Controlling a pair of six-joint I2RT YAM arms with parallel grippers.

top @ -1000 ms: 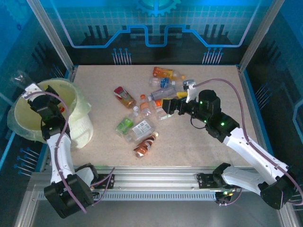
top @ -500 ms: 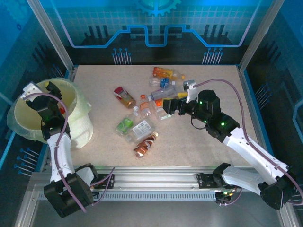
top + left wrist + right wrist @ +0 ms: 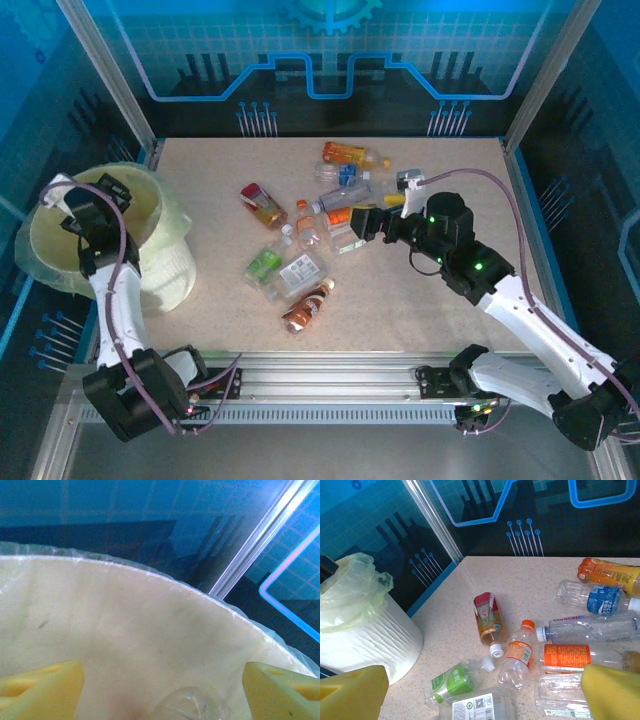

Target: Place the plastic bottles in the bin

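In the top view, the bin [image 3: 45, 245] is seen at the left edge of the frame, by the counter's [image 3: 430, 300] left border. The left jaws are held over its opening. The bottles are scattered across the middle of the counter, well apart from the bin. A red-labelled one [image 3: 262, 203] lies at the upper left of the group, an orange one [image 3: 343, 154] at the top, a green-labelled one [image 3: 264, 263] lower down and a brown one [image 3: 307, 306] lowest of all. The right jaws are placed at the right side of the group, pointed left.

In the left wrist view, the bin's cream inner wall [image 3: 125, 630] is spread over most of the frame. The yellow fingers [image 3: 40, 690] are seen in the two lower corners, so the left jaws are wide apart. Part of a clear bottle [image 3: 182, 705] is visible at the bottom edge between them, touched by neither.

In the right wrist view, yellow fingers [image 3: 355, 695] again sit in the lower corners – the right jaws are wide apart and nothing is gripped. The bottles lie on the counter from centre to right, and the bag-lined bin stands at the left edge.
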